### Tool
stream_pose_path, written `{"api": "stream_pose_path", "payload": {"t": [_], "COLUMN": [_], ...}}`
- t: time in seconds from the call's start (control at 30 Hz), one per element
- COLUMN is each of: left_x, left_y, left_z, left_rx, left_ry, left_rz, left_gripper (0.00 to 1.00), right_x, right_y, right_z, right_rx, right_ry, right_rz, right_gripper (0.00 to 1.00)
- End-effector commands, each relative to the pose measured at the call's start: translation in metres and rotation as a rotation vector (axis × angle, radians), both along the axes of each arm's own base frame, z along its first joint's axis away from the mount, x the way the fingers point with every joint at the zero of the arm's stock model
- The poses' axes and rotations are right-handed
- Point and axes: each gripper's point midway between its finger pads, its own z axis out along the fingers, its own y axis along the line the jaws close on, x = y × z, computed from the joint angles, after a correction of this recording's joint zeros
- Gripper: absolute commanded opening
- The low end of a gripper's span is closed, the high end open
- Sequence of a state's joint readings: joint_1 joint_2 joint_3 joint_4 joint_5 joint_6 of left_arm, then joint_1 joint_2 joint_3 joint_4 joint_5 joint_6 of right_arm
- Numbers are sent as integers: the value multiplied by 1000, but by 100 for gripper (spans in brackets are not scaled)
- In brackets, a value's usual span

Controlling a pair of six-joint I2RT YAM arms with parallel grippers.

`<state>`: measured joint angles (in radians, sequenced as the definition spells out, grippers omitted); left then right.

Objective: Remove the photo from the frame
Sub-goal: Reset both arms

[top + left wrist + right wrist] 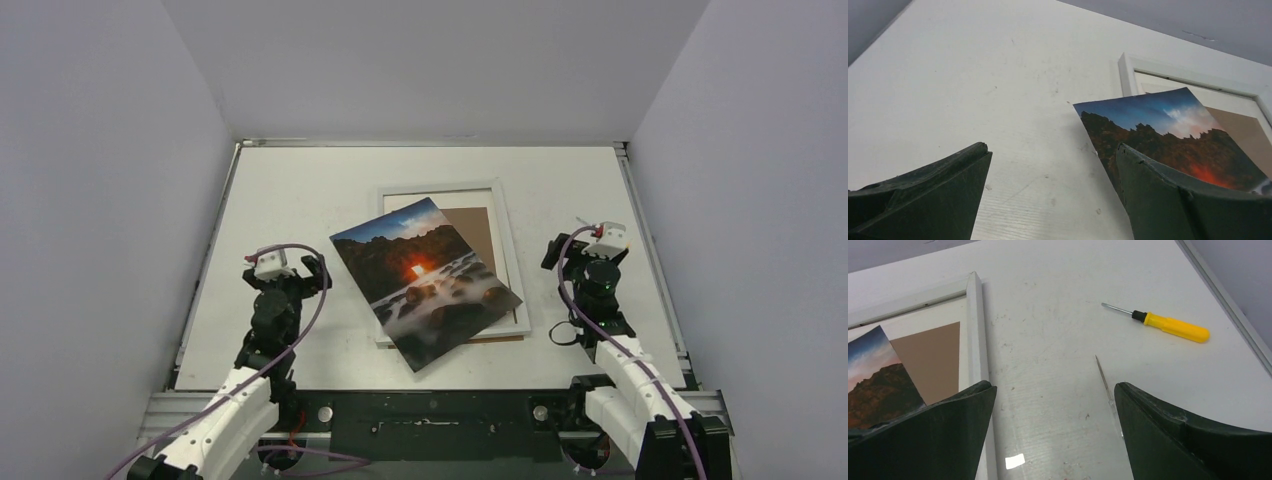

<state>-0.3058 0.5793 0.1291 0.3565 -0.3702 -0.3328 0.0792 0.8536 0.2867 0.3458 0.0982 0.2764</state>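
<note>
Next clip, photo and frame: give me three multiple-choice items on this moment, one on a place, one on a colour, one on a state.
1. Where does the photo lie relative to the frame?
A. Seated squarely inside it.
B. Askew on top, overhanging onto the table.
C. Well apart from it.

2. The screwdriver handle is:
A. yellow.
B. red.
C. black.

3. The left gripper and right gripper are:
A. both open and empty.
B. both shut.
C. one shut on the photo.

Answers: B, the print lies tilted across the white border; A, the right wrist view shows yellow; A, each pair of fingers stands apart with nothing between.
</note>
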Motion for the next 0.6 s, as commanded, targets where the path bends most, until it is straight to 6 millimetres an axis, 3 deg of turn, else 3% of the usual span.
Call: {"api": "stream_pose_path", "payload": {"t": [0.0,0.17,0.57], "left_x": [11,15,33], "left_y": [25,36,54], "left_z": [29,20,1], "left_rx": [93,172,217], "left_ry": [-107,-91,-88], "left_rz": [132,184,174], "left_gripper": [96,96,96], "right_x": [11,14,36], "right_y": [-6,-17,-20], "right_z": [29,16,-24], "right_rx": [-108,-180,-175], "right_ry": [-144,-128,-108], "right_rz": [4,-36,-66], "right_gripper": [92,92,93]}}
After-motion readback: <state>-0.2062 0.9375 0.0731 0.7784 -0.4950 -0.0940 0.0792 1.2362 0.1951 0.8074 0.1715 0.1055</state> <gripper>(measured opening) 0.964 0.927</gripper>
